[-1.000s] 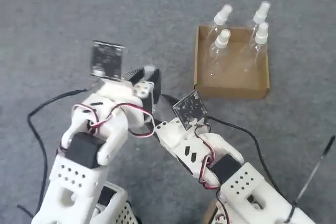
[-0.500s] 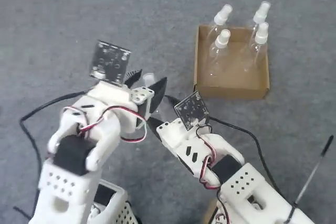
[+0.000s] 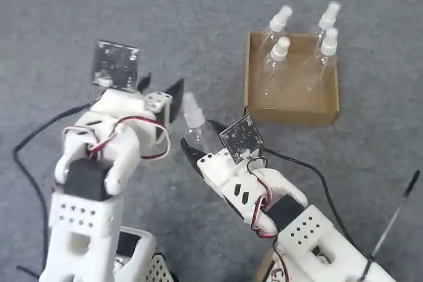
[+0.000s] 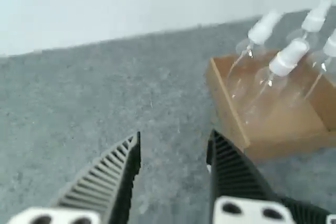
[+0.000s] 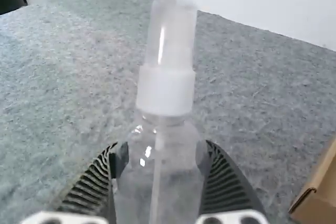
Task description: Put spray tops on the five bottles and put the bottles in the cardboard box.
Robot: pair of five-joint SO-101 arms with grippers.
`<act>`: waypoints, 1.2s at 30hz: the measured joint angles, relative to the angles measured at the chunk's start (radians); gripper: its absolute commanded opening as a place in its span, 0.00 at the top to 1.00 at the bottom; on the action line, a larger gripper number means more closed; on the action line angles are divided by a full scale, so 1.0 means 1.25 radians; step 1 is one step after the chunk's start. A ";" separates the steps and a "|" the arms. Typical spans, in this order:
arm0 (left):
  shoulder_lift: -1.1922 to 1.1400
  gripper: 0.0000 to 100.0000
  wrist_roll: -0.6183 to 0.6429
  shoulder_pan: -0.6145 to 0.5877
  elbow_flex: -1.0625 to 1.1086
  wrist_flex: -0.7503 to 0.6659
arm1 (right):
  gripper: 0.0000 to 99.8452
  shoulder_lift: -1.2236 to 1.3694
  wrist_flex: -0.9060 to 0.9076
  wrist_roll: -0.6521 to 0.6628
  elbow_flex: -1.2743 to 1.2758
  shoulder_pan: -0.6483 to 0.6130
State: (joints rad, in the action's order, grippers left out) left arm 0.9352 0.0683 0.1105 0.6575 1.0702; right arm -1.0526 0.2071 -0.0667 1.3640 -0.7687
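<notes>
Your right gripper (image 5: 161,157) is clamped on the body of the fifth spray bottle (image 5: 157,179). The bottle stands upright between the jaws, and its spray top (image 5: 167,85) rises well above them. A low grip like this looks chosen to leave the neck free, so the other arm could work on the top while this one steadied the bottle.

Your left gripper (image 4: 173,163) has its jaws apart with nothing between them. It sits just beside the bottle, on the side away from the cardboard box (image 3: 291,115). Looking out past those open jaws, you can see the box with four capped bottles (image 3: 277,57) standing in it.

A second ago the left jaws were closed over the bottle's top. Half a second ago they had opened around it, and now the left arm has pulled back and off to the side, leaving the top uncovered. The right arm, the held bottle and the box have not shifted.

The top appears seated, so what is probably left is for you to carry this last bottle to the box.
</notes>
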 measured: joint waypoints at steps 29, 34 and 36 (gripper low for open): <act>0.322 0.81 -0.045 -0.023 0.285 0.033 | 0.99 0.000 0.156 -0.001 -0.155 0.114; 0.347 0.80 -0.045 0.096 0.427 -0.018 | 0.99 0.087 0.233 -0.001 -0.347 0.146; 0.360 0.76 -0.045 0.114 0.436 -0.022 | 0.99 0.166 0.237 -0.001 -0.408 0.146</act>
State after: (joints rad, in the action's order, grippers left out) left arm 1.3848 0.0115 0.2532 1.2022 1.0426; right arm -0.8454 0.5033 -0.0683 0.8546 -0.5861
